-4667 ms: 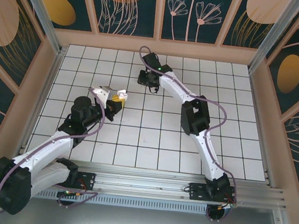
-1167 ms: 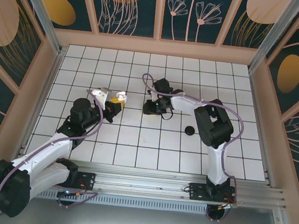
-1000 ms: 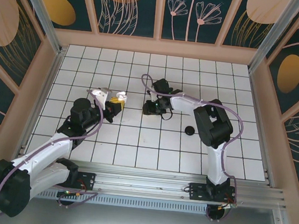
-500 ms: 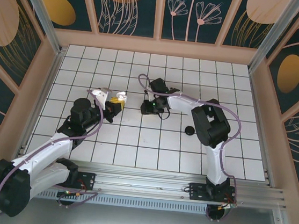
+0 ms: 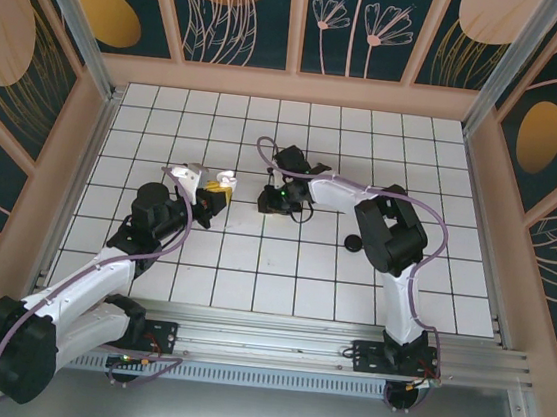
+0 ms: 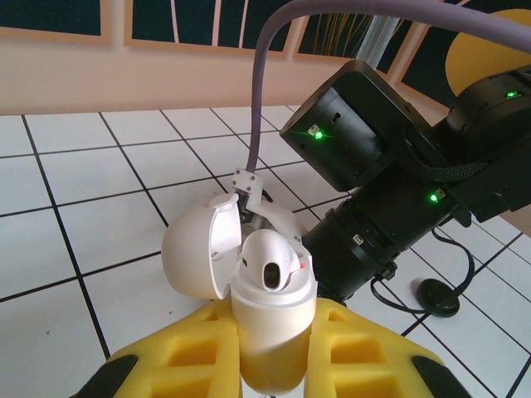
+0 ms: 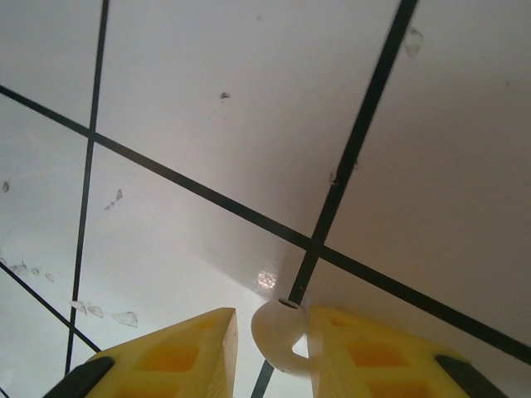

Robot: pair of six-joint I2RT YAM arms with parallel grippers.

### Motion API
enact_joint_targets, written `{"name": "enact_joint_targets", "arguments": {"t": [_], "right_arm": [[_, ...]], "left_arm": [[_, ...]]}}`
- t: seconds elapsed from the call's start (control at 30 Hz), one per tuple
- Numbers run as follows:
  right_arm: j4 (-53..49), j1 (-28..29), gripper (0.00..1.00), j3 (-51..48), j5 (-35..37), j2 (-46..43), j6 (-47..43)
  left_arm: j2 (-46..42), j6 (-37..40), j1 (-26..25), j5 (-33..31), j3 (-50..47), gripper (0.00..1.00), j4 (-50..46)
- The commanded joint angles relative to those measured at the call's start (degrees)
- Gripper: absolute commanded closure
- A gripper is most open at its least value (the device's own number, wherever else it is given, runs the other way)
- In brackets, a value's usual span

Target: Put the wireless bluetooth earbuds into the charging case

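Left end effector (image 6: 274, 315) clamps case (image 6: 270, 344) | right end effector (image 7: 272, 332) straddles earbud (image 7: 278, 338)

Place: robot test cell, lab type. Evidence: 2 white arms, left arm (image 5: 100, 269) and right arm (image 5: 391, 282), bolted to an aluminium rail (image 5: 263, 343); white grid-lined worktop (image 5: 168, 115); aluminium posts (image 5: 69, 14); enclosing walls (image 5: 250, 14) of printed leaf-pattern panels; exposed purple cable (image 6: 259, 83).
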Motion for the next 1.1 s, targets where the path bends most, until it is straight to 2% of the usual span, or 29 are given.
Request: {"name": "enact_joint_targets", "arguments": {"t": [0.0,0.63,0.83,1.07], "right_arm": [[-1.6,0.2,0.7,-2.3,-0.2,-1.9,5.0],[-0.7,3.3,0.69,-2.7,-2.2,-4.7,10.4],[-2.1,2.3,0.71,-3.7,2.6,-7.5,11.8],[2.9,0.6,0.72,-8.7,5.8,-11.9,15.8]], "left_arm": [[-0.4,-0.8,0.3,0.4,0.4,0.92,0.3],[-1.8,-1.0,0.3,0.0,-0.1,0.92,-0.1],[-2.4,-0.8,0.3,-0.4,-0.2,0.92,-0.6],[-2.0,-0.8,0.4,-0.2,-0.3,0.92,0.2]]}}
